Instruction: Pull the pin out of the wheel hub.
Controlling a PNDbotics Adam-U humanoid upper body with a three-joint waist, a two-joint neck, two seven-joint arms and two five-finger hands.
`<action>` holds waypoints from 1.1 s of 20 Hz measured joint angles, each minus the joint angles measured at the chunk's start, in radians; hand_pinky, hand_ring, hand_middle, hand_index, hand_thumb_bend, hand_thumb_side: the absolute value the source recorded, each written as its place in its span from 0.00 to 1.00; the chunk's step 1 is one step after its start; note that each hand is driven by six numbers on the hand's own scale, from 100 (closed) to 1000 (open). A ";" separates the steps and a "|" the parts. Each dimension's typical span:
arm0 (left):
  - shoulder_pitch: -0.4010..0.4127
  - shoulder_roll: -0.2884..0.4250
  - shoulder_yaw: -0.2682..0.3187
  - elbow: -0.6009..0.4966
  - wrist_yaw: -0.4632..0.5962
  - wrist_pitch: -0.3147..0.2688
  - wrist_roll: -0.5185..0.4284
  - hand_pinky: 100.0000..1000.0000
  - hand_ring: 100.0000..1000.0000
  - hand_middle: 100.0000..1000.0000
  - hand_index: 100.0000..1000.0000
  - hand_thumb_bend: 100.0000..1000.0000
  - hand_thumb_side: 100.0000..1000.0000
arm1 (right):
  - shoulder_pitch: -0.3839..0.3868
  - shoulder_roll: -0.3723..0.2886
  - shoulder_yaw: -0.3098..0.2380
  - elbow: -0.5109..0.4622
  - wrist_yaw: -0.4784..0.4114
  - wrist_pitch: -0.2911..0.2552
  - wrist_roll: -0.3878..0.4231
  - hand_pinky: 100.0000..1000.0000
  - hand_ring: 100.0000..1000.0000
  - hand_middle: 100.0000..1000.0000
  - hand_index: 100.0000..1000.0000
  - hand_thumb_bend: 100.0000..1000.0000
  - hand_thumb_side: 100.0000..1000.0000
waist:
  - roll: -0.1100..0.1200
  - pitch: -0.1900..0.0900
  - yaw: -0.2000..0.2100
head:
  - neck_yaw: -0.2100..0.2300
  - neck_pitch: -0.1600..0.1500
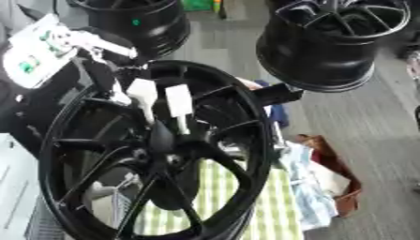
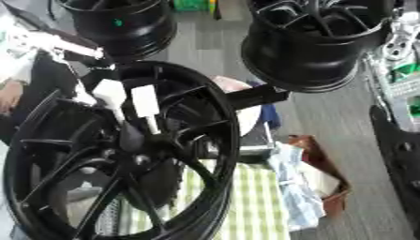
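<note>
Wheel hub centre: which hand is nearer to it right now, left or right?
Left. The left hand reaches in from the upper left and sits over the spokes just above the centre of the wheel hub. The right hand shows at the right edge of the view.

Grey floor, cluttered surroundings.
A grey floor [image 1: 361, 126] is seen at right; a green-checked cloth [image 1: 217, 197] is spread at lower centre.
</note>
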 measured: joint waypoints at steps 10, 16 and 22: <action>0.000 0.012 0.009 -0.055 0.009 0.020 0.000 0.64 0.55 0.32 0.47 0.40 0.00 | 0.001 0.000 -0.003 0.000 0.000 0.000 -0.001 0.66 0.68 0.56 0.71 0.00 0.72 | -0.003 0.000 0.000 | 0.000 0.000; -0.001 0.058 0.056 -0.115 0.015 0.026 0.000 0.64 0.54 0.29 0.45 0.41 0.00 | 0.003 0.000 -0.003 0.000 0.000 0.000 -0.001 0.66 0.68 0.56 0.71 0.00 0.72 | -0.005 0.000 0.002 | -0.003 0.000; -0.002 0.105 0.133 -0.170 0.019 0.035 -0.001 0.63 0.53 0.26 0.41 0.43 0.00 | 0.003 0.000 -0.004 0.000 0.000 0.000 -0.001 0.66 0.68 0.56 0.71 0.00 0.72 | -0.006 -0.001 0.007 | -0.008 0.000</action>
